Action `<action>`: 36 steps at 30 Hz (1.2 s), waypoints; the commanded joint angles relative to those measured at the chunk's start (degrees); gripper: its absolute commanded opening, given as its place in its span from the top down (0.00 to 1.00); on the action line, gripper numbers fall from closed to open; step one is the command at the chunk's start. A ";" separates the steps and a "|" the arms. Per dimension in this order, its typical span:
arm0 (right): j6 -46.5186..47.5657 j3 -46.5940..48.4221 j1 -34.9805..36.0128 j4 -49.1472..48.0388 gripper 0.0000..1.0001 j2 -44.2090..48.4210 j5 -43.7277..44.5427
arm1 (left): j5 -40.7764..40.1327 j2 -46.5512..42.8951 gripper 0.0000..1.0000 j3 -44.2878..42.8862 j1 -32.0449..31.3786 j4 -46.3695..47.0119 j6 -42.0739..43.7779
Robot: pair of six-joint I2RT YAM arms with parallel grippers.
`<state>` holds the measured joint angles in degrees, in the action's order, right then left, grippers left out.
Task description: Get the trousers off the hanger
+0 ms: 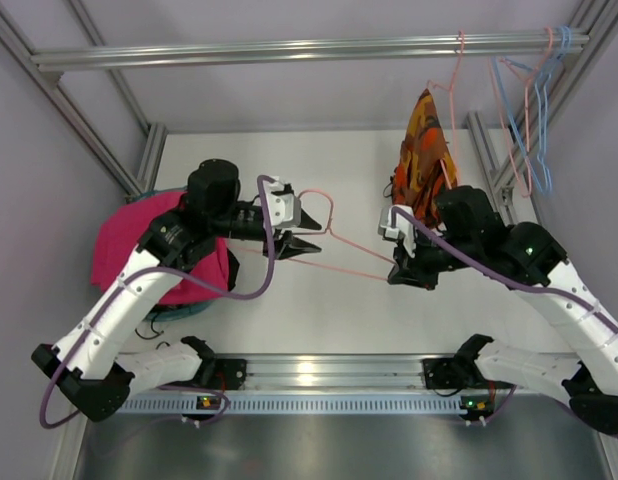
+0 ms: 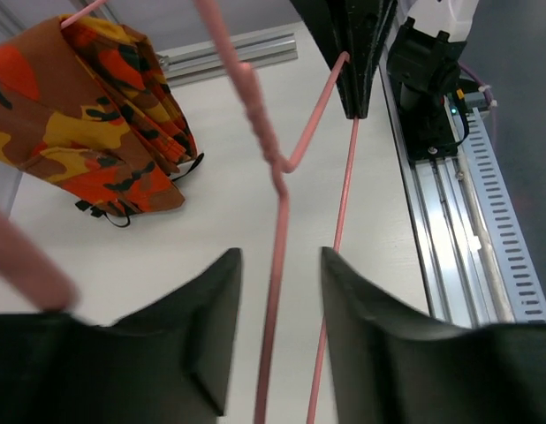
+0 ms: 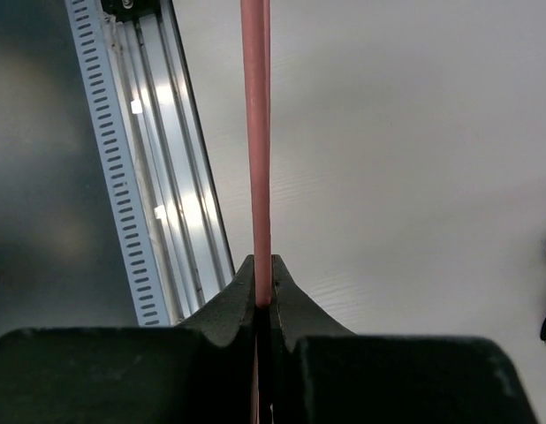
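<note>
Magenta trousers: the magenta trousers (image 1: 124, 245) lie in a heap on the table (image 1: 329, 320), well left of the pink hanger (image 3: 255, 132) and partly under the left arm.
Left jaws: the left gripper (image 1: 314, 232) is at the pink hanger's hook end, jaws spread, with the wire running through the gap.
Right jaws: the right gripper (image 3: 262, 283) is at the pink hanger's right end, jaws pressed together and pinching its wire.
Patterned trousers: the patterned trousers (image 1: 424, 150), orange, red and yellow, hang below the overhead rail (image 1: 289, 48), behind and right of the pink hanger.
</note>
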<state>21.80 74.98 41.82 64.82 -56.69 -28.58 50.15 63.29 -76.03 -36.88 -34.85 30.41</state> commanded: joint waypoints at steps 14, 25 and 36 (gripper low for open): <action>-6.59 -0.63 -10.51 1.54 1.00 13.43 2.03 | -16.65 -13.80 0.02 5.54 7.68 21.99 -27.76; -13.45 17.55 -31.08 3.73 1.00 21.79 18.72 | -17.54 -11.26 0.02 3.26 14.65 24.13 -37.44; -14.68 21.37 -44.98 14.37 1.00 19.60 26.99 | -15.79 -7.21 0.03 1.76 14.56 25.18 -38.15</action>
<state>8.32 98.87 -1.48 74.22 -34.83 -4.51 33.58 56.16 -71.68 -22.52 -13.28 -6.63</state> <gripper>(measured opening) 0.022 0.976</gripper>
